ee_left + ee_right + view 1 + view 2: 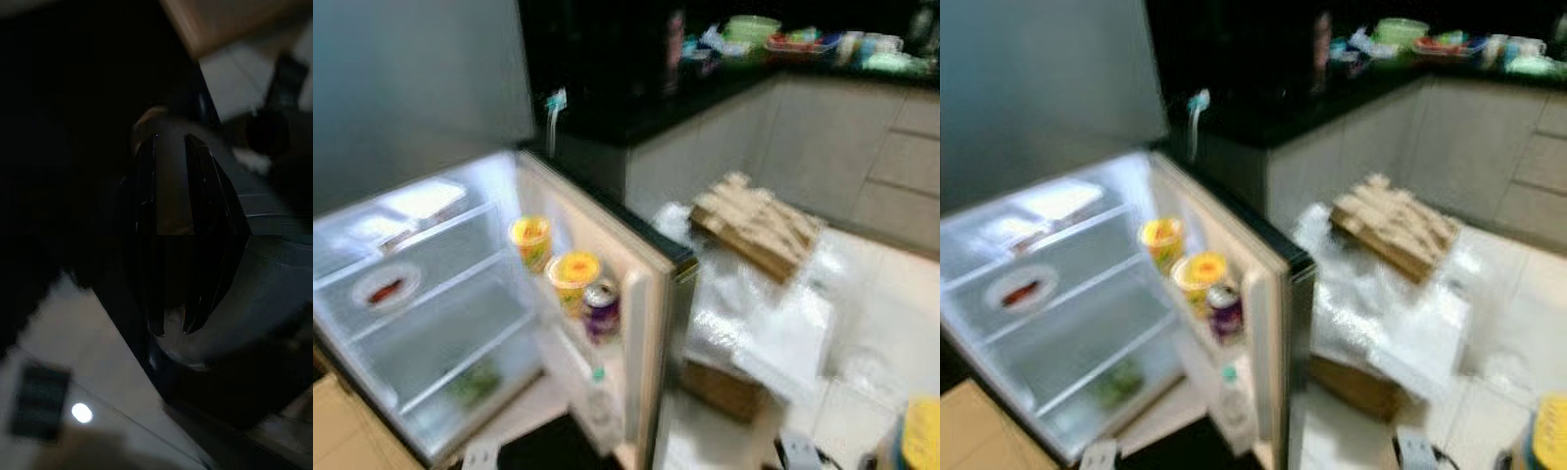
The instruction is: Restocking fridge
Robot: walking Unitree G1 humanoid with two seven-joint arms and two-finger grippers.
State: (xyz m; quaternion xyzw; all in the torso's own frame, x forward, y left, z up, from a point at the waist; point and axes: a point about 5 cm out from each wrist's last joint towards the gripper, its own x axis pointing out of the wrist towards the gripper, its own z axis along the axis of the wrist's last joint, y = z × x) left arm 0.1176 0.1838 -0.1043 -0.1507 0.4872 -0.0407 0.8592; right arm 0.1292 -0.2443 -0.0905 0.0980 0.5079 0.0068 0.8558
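Observation:
The fridge (pixel 431 323) stands open at the left, lit inside, and the picture is blurred. Its door (pixel 641 294) swings toward me. The door shelf holds two yellow-lidded cups (pixel 572 274), a purple can (pixel 600 308) and, lower down, a clear bottle (pixel 599 397). On the glass shelves lie a plate with something red (pixel 386 289) and some greens (pixel 475 382). My left gripper (pixel 168 147) hangs in the dark over a pale floor. In shadow, my right gripper (pixel 171 328) hangs beside a grey rounded surface.
Right of the door, a cardboard box (pixel 720 387) under clear plastic wrap (pixel 764 313) carries a wooden slatted piece (pixel 759 223). A dark counter (pixel 636 117) with bowls and dishes (pixel 754 29) runs along the back. A yellow object (pixel 920 436) sits at the lower right.

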